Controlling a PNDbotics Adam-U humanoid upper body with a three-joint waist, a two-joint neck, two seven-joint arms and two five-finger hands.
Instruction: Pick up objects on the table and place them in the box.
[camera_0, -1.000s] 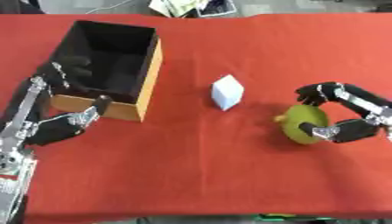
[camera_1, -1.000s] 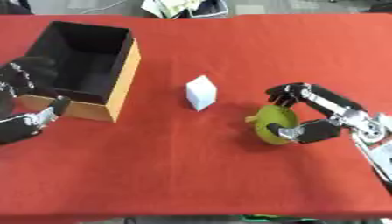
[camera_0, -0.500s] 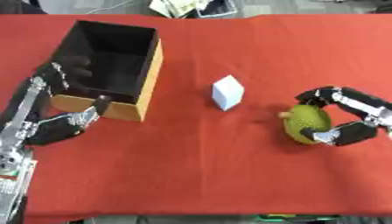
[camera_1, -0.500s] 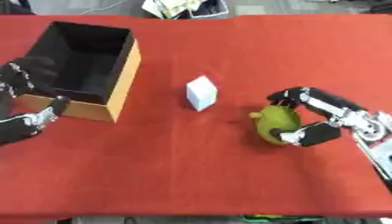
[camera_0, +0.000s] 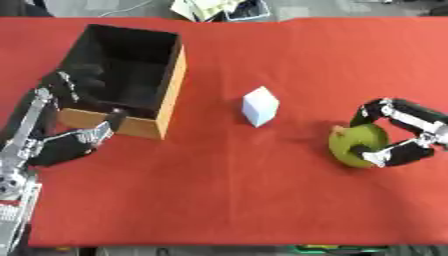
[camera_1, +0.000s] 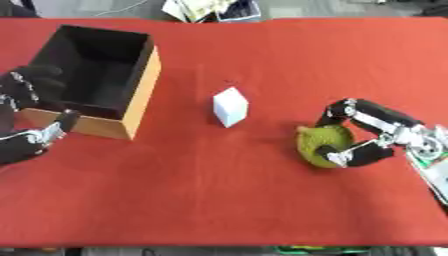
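Observation:
A yellow-green round fruit (camera_0: 353, 144) sits on the red table at the right, and my right hand (camera_0: 404, 135) curls its fingers and thumb round it. A white block (camera_0: 260, 105) stands alone mid-table. The wooden box (camera_0: 171, 87), black inside, stands at the upper left with its opening up. My left hand (camera_0: 72, 144) is at the box's near left corner, fingers reaching over the rim and thumb by the front edge. Nothing shows inside the box.
The red cloth (camera_0: 227, 200) covers the whole table. Papers and clutter (camera_0: 214, 8) lie beyond the far edge. Open cloth stretches between the white block and the fruit, and along the near side.
My right hand has closed further round the fruit and shifted it slightly. The left hand, the box and the white block have stayed where they were.

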